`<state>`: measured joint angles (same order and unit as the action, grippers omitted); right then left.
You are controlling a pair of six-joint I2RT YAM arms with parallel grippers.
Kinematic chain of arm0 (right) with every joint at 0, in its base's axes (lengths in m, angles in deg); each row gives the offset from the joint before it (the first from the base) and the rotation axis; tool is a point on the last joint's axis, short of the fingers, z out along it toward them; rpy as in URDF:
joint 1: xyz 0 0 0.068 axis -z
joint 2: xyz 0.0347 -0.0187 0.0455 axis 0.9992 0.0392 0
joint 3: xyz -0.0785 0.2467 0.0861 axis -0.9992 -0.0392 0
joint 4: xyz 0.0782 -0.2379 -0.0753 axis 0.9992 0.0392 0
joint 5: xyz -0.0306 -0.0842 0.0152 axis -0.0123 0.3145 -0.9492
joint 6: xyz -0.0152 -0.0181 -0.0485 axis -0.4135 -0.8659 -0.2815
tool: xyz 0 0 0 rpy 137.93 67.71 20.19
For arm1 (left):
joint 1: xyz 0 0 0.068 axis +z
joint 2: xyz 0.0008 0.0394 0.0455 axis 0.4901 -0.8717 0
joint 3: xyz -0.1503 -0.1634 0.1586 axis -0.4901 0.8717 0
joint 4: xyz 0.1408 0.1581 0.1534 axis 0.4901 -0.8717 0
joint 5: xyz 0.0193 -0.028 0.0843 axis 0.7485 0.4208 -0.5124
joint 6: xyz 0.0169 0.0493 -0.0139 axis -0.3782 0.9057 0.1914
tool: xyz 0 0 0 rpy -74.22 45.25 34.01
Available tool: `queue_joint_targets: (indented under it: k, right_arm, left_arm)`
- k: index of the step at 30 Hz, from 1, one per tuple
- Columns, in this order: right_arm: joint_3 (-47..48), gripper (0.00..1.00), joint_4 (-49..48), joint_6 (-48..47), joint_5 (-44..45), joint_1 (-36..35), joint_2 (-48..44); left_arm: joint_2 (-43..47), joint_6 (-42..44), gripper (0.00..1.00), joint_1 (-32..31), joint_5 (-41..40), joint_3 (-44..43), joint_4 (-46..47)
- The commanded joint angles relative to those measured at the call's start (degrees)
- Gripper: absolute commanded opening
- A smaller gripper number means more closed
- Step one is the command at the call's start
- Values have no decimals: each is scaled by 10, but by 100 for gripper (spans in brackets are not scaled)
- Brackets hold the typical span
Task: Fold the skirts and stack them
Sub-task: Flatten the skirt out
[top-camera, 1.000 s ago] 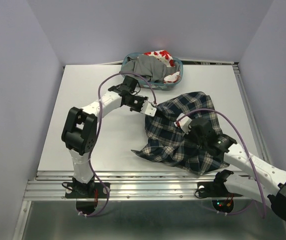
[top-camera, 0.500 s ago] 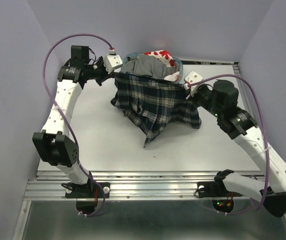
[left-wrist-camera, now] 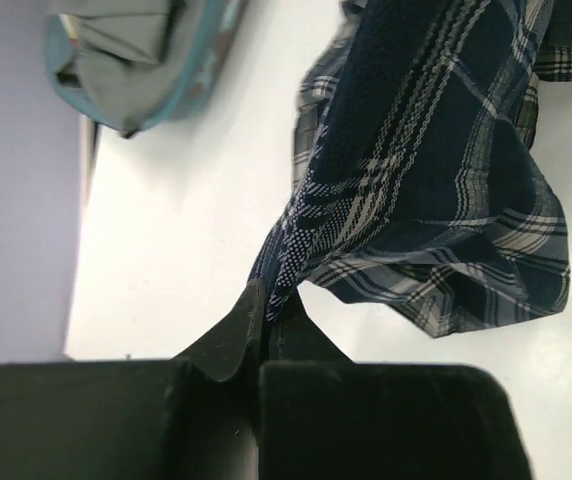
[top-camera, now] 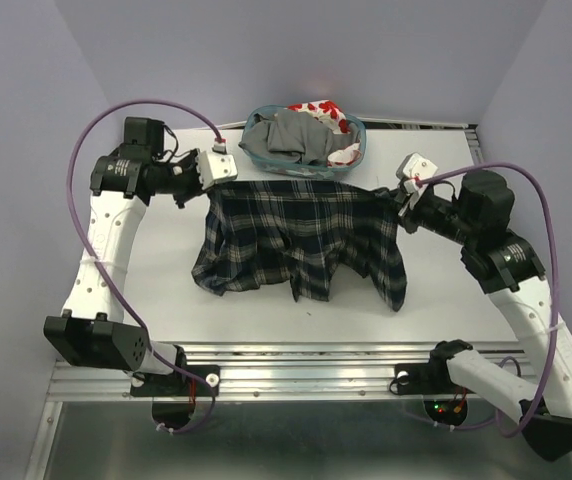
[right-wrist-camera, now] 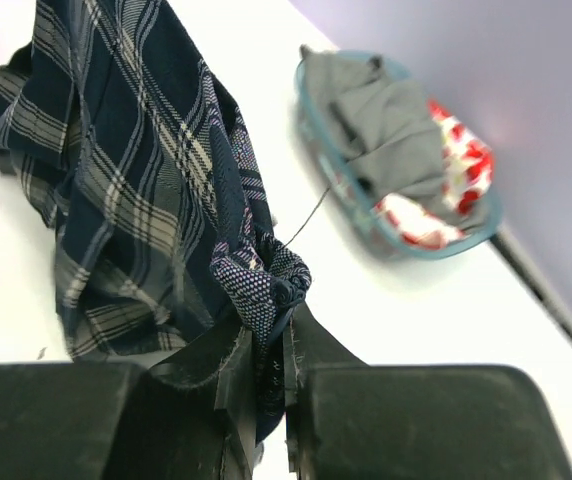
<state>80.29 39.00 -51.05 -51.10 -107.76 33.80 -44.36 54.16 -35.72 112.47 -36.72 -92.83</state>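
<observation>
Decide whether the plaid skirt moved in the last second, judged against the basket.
Yes: the plaid skirt shifted away from the near edge toward the teal basket, now spread wide.

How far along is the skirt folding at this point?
Done: nothing is folded or stacked yet. In hand: the plaid skirt hangs spread between the left gripper and the right gripper, each shut on an upper corner. Left: folding it, then the grey skirt and the red-print skirt, which lie bunched in the basket.
</observation>
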Motion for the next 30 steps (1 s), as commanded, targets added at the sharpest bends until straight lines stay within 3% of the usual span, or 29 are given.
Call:
queue_joint_targets:
  k: [1, 5, 10, 12, 15, 17, 18, 20, 21, 22, 23, 25, 28, 29, 30]
  right_arm:
    - [-31, 1, 44, 17, 33, 32, -5]
    - [33, 1, 33, 28, 141, 32, 77]
    - [174, 1, -46, 34, 301, 38, 148]
    - [221, 1, -70, 38, 351, 38, 169]
    - [259, 1, -125, 52, 404, 38, 172]
    - [234, 1, -90, 30, 336, 38, 136]
    - [235, 1, -35, 24, 193, 38, 126]
    - [249, 1, 109, 71, 72, 38, 123]
    - [247, 1, 130, 98, -8, 38, 125]
    - [238, 1, 133, 133, -40, 38, 126]
    - [229, 1, 124, 151, -76, 38, 126]
    - [204, 1, 85, 186, -138, 38, 122]
    - [230, 1, 37, 220, -181, 38, 132]
    - [242, 1, 33, 226, -174, 38, 135]
    - [256, 1, 26, 233, -112, 38, 146]
  left_arm:
    - [23, -30, 0, 36, -99, 91, 8]
    - [34, -179, 0, 41, -124, 112, 169]
    - [16, -380, 0, 41, -180, -5, 300]
    - [7, -420, 0, 41, -204, -77, 341]
    - [24, -485, 0, 40, -274, -97, 403]
    - [57, -480, 0, 40, -216, -56, 422]
    - [86, -431, 0, 39, -86, -19, 393]
    - [100, -376, 0, -34, -28, -5, 282]
    - [109, -376, 0, -83, -28, 17, 263]
    - [114, -393, 0, -178, -21, 33, 257]
    - [118, -412, 0, -203, 6, 52, 260]
    - [121, -449, 0, -205, 175, 91, 274]
    - [118, -457, 0, -206, 184, 82, 276]
    - [116, -469, 0, -206, 162, 68, 276]
    - [104, -491, 0, -204, 79, 32, 287]
